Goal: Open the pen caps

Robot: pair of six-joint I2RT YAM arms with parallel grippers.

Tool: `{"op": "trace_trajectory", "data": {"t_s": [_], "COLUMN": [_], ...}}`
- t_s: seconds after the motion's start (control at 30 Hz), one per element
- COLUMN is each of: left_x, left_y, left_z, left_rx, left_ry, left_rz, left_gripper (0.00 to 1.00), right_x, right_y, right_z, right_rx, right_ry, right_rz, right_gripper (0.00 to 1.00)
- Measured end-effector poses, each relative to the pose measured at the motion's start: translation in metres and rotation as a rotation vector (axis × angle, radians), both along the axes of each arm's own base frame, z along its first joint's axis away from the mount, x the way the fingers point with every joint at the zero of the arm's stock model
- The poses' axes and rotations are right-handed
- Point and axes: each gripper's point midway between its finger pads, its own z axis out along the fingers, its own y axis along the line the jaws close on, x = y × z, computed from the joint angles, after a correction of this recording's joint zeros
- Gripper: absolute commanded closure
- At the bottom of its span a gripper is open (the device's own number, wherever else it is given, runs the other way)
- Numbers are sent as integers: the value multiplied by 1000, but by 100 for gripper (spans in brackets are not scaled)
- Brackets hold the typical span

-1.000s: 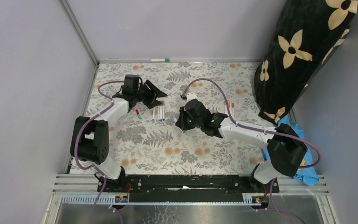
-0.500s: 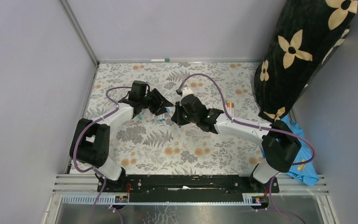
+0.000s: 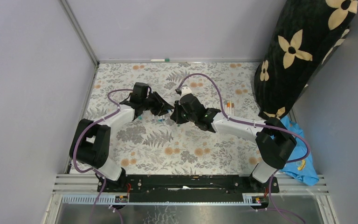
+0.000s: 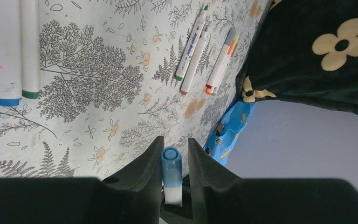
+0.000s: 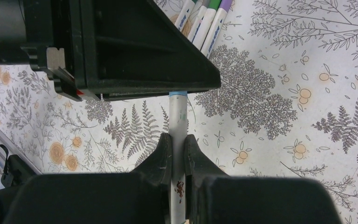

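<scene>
- The blue cap (image 4: 171,163) is sitting on the end of a white pen barrel (image 5: 177,121), which is being held in the middle of the table (image 4: 121,107), toward its far half.
- The pen's long axis is running left to right between the two arms, with the cap end pointing left. In my judgement the pull has to go straight along that line.
- Your left fingers (image 4: 151,161) are standing on either side of the cap, close against it. The left wrist view does not settle whether they are pinching it yet.
- Your right fingers (image 5: 164,154) are clamping the barrel a little way behind the cap, so each end is lying nearest to the arm that has to work it.
- Your left arm (image 3: 116,114) is reaching in from the left and your right arm (image 3: 235,125) from the right. Both are stretched low, and the two sets of fingers are nearly meeting nose to nose.
- Loose pens (image 4: 7,51) are lying on the table just beside the pair. I expect a pull drifting off the axis could brush them.
</scene>
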Motion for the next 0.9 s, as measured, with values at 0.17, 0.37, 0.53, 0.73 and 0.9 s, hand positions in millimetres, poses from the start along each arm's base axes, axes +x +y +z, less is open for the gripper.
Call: {"op": "trace_trajectory", "data": {"t_s": [0.17, 0.37, 0.53, 0.73, 0.9], "left_x": [0, 1, 3, 13, 27], "left_y": [0, 1, 1, 6, 2], "left_z": [4, 5, 5, 5, 10], "left_rx": [-8, -5, -2, 34, 45], "left_ry": [-3, -8, -10, -21, 10], "left_rz": [6, 17, 29, 48, 12], "left_gripper": [70, 100, 100, 100, 100], "right_x": [4, 7, 8, 11, 18], "right_y": [2, 3, 4, 2, -6], "right_z": [3, 4, 4, 4, 5], "right_rx": [14, 23, 26, 39, 100], "right_ry": [-12, -20, -24, -38, -66], "right_rz": [-5, -9, -10, -29, -78], "right_gripper": [100, 100, 100, 100, 100]}}
